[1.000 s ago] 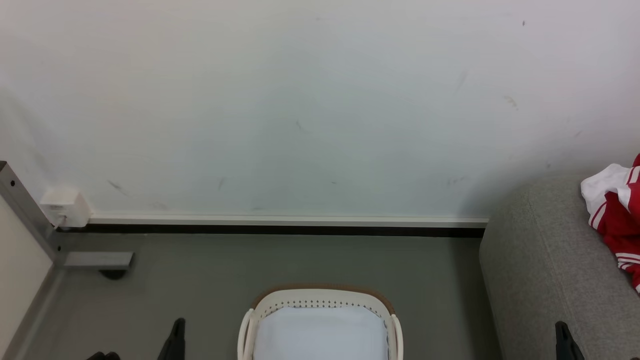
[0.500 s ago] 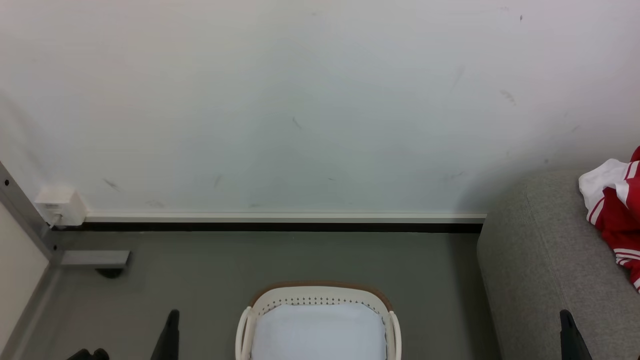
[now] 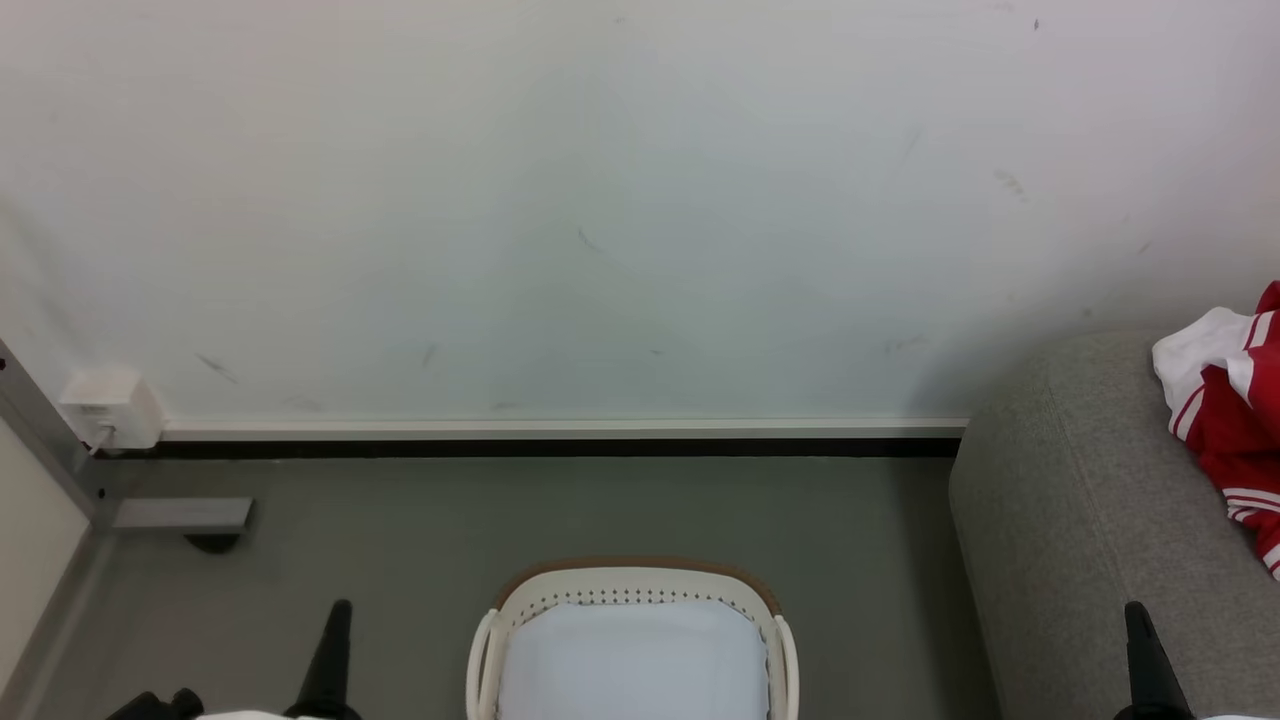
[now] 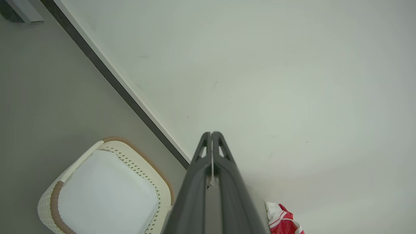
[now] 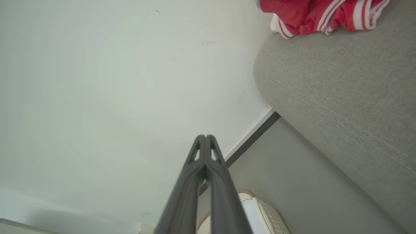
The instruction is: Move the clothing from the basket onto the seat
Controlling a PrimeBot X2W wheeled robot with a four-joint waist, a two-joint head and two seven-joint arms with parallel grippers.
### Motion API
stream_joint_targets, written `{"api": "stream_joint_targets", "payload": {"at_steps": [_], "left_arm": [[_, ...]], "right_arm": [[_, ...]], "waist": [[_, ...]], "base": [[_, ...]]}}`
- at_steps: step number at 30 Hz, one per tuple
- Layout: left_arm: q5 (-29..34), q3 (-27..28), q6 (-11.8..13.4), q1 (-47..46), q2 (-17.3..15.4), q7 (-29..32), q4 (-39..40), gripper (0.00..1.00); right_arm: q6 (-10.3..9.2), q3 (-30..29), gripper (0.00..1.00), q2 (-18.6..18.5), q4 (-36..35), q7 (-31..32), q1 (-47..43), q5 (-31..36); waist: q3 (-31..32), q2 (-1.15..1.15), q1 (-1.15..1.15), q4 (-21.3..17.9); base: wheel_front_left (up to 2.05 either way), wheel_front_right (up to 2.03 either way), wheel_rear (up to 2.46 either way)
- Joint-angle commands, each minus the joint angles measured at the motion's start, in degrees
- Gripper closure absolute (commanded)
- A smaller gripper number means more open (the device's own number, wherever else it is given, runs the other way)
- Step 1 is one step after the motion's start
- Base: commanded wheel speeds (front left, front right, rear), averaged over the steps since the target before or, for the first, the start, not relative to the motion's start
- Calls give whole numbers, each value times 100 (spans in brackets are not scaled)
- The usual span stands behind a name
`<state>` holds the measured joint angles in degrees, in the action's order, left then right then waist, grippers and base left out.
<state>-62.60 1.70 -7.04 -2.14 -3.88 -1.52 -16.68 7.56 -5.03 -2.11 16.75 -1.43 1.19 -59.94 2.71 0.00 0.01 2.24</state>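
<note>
- The red and white clothing (image 3: 1235,440) lies in a heap on the grey seat (image 3: 1080,540), at the far right of the head view.
- The basket (image 3: 640,588) stands on the grey floor (image 3: 400,540). It is near the white wall (image 3: 600,200) and left of the seat, not touching it.
- Inside the basket is something flat and pale. It may be a cloth or the basket's own bottom; I cannot tell.
- The left tool (image 4: 212,133) is clenched tight, its two dark fingers (image 4: 195,195) pressed together with nothing between them. It points up, to the left of the basket.
- The right tool (image 5: 206,136) is clenched tight too and holds nothing. It points up at the lower right, by the seat.
- A small white box (image 3: 110,408) sits low on the wall, far to the left.
</note>
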Motion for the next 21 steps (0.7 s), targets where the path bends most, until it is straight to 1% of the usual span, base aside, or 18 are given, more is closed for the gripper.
{"api": "stream_joint_targets", "payload": {"at_steps": [1, 21], "left_arm": [[-141, 51, -18, -133, -6, 31, 64, 100], [-1215, 222, -35, -251, 35, 327, 150, 100]], "right_arm": [[-7, -23, 100, -68, -70, 35, 155, -144], [-9, -73, 100, -82, -154, 326, 287, -1309]], "waist": [[-4, 0, 0, -3], [-93, 0, 0, -73]], "base": [[0, 0, 0], [0, 0, 0]]}}
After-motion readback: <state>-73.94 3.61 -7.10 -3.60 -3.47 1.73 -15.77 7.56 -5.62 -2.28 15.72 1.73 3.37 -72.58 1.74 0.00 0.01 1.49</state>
